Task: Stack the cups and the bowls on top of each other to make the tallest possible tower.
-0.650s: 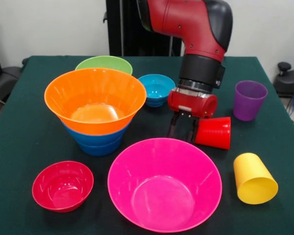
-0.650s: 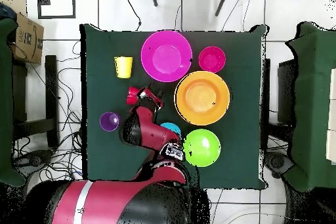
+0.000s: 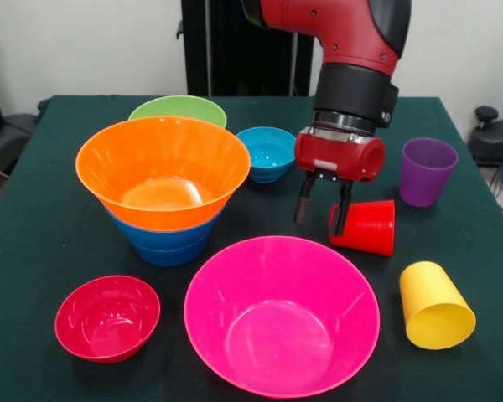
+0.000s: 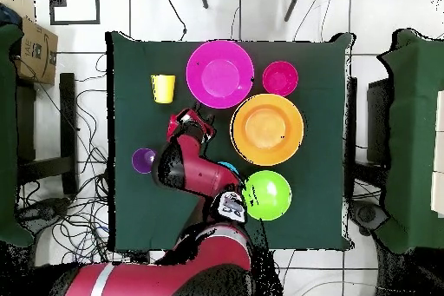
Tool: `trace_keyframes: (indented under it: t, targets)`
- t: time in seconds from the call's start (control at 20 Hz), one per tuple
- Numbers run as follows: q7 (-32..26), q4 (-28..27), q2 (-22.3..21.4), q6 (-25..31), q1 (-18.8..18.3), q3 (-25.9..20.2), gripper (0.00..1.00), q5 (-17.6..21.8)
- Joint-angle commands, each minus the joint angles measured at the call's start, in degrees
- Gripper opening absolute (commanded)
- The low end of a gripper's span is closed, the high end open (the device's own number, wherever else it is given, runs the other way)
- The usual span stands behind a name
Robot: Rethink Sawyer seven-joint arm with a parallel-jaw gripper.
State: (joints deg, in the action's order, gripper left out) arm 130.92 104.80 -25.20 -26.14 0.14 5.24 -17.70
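The tower is a wide orange bowl (image 3: 163, 167) (image 4: 267, 129) nested on blue bowls (image 3: 169, 244) at the left. The large pink bowl (image 3: 281, 314) (image 4: 219, 73) sits alone at the front, with the small red bowl (image 3: 107, 318) (image 4: 280, 77) to its left. The green bowl (image 3: 178, 109) (image 4: 266, 194) and the small light-blue bowl (image 3: 267, 153) stand behind. My gripper (image 3: 323, 207) (image 4: 191, 123) hangs low, open and empty. Its right finger (image 3: 342, 209) is at the left end of the red cup (image 3: 369, 226), which lies on its side. The purple cup (image 3: 426, 172) (image 4: 143, 161) stands upright. The yellow cup (image 3: 434, 306) (image 4: 163, 88) lies on its side.
Everything rests on a dark green table (image 3: 33, 251) (image 4: 321, 197). In the overhead view my arm (image 4: 195, 175) covers the red cup and most of the light-blue bowl. Chairs and cables surround the table.
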Motion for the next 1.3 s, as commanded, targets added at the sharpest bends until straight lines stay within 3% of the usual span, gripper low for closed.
trace_keyframes:
  t: [0.05,0.75,1.3]
  targets:
    - [8.0,-0.8,2.5,7.1,-2.7,-6.4,1.0,0.9]
    - [7.0,-10.1,13.0,-1.4,-6.2,-7.6,1.0,4.9]
    - [8.7,-7.3,10.4,1.3,-5.2,-7.9,1.0,3.0]
